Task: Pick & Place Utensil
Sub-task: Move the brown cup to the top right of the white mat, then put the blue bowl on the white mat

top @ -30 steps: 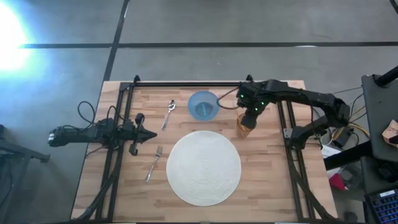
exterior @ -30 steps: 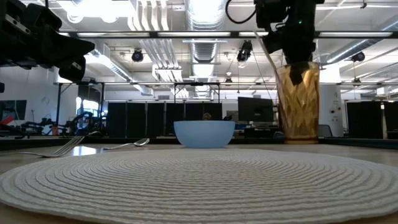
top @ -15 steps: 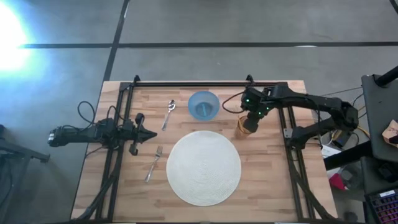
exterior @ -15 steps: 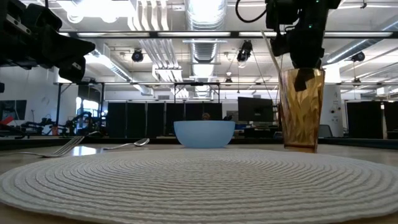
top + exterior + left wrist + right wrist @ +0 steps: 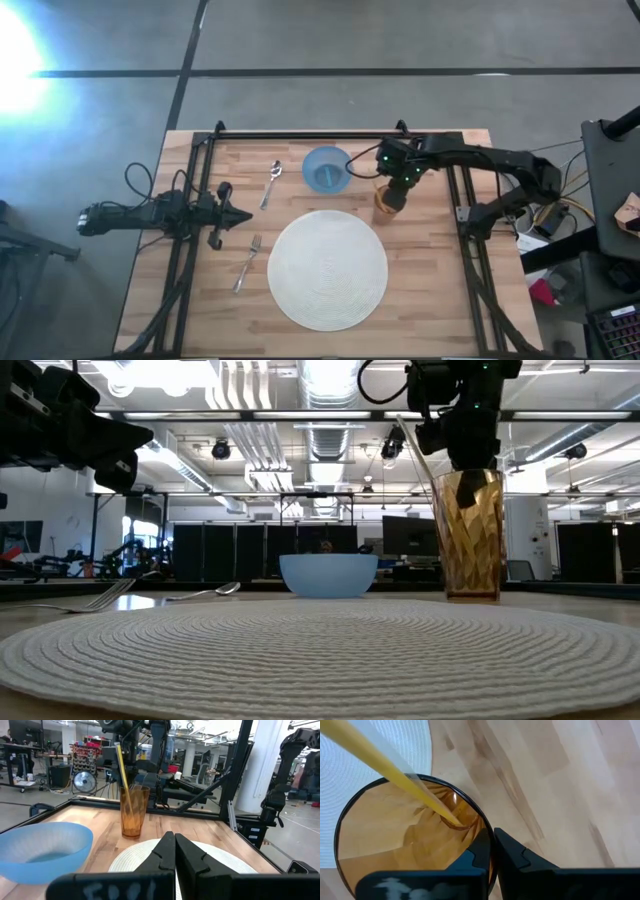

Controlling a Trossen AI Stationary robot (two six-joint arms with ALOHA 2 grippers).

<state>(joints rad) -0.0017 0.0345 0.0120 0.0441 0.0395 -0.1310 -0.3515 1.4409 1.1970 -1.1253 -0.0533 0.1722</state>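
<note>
A: Wooden counter [image 5: 440, 280] under a black frame, grey floor around it. From above, what lies there?

B: A round mat [image 5: 327, 269] in the middle, a blue bowl [image 5: 327, 169] behind it, a spoon [image 5: 272, 183] and a fork [image 5: 248, 262] on the left side. An amber glass [image 5: 388, 200] stands just beside the mat's far right edge, near the bowl.

A: And the straw?

B: From above it is partly hidden under the right arm. The low view shows it: a yellow straw [image 5: 415, 448] standing in the glass [image 5: 468, 535], its long axis tilted, the top leaning toward the bowl [image 5: 328, 574]. The left wrist view agrees, with the straw [image 5: 123, 775] rising out of the glass [image 5: 134, 811] at a slant.

A: What does the right wrist view add?

B: It looks straight down into the glass [image 5: 375, 855]. The straw's [image 5: 395, 777] lower end rests on the bottom, and the shaft runs up over the rim on the mat side.

A: The claws?

B: The right claw [image 5: 492, 847] sits fully closed at the glass rim, fingers pressed together with the thin wall of the glass between them. The left claw [image 5: 175, 851] is closed too, but empty, waiting well above the counter's left side, pointing toward the mat [image 5: 225, 862].
</note>
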